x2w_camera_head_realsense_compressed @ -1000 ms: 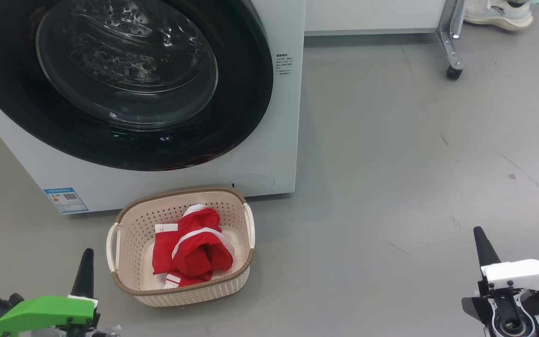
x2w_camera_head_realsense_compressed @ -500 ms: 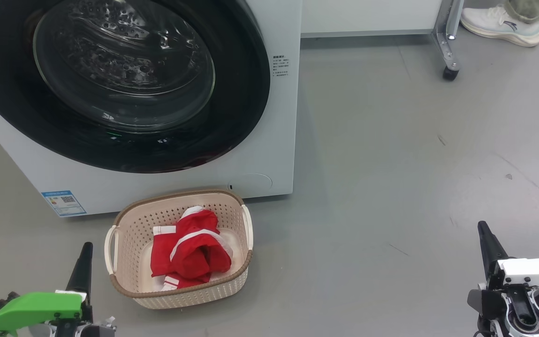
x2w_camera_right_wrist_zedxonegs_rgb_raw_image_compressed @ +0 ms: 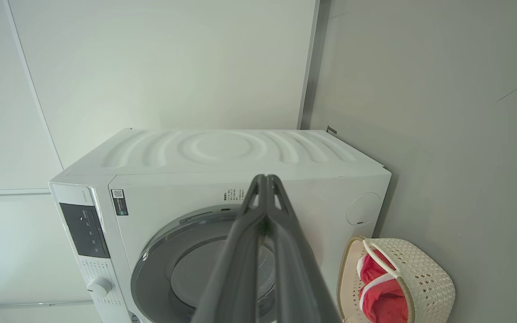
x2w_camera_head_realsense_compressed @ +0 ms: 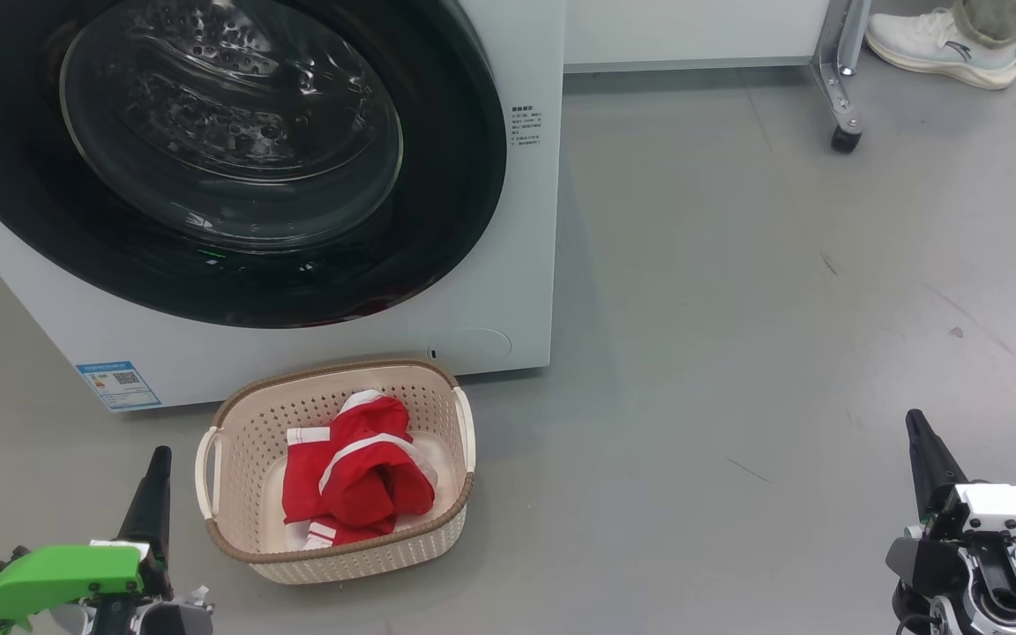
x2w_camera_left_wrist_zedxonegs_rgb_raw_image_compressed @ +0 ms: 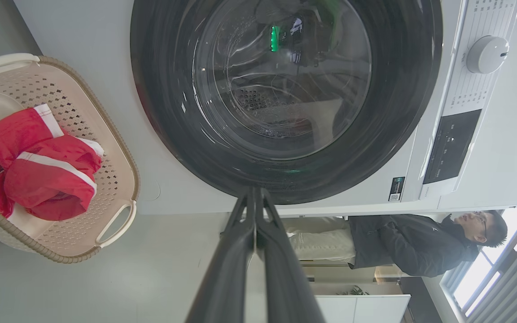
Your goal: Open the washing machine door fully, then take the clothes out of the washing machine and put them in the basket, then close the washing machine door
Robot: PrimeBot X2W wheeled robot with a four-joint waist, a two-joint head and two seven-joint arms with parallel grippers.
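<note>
Green casing tops the left gripper (x2w_camera_head_realsense_compressed: 153, 472) at the lower left of the head view. Its two dark fingers (x2w_camera_left_wrist_zedxonegs_rgb_raw_image_compressed: 236, 251) are pressed together with no gap and nothing between them, and in the left wrist view the tips meet in a point. Ahead of those fingers, a small blue label (x2w_camera_head_realsense_compressed: 118, 384) sits low on the front of the washing machine (x2w_camera_head_realsense_compressed: 521, 291). Just to the right of the fingers, the cream basket (x2w_camera_head_realsense_compressed: 332, 370) stands on the grey floor (x2w_camera_head_realsense_compressed: 737, 309), near the machine's front. The red clothes (x2w_camera_head_realsense_compressed: 358, 476) with white stripes lie bunched inside it. Further ahead, the washing machine door (x2w_camera_head_realsense_compressed: 459, 220) lies flush against the machine, its glass bowl showing the steel drum (x2w_camera_head_realsense_compressed: 235, 132). Well ahead of the right gripper's fingers are a caster wheel (x2w_camera_head_realsense_compressed: 843, 139) and a person's white shoe (x2w_camera_head_realsense_compressed: 940, 44). The right gripper (x2w_camera_head_realsense_compressed: 922, 441), at the lower right and well apart from the basket, also has its fingers pressed together, holding nothing.
</note>
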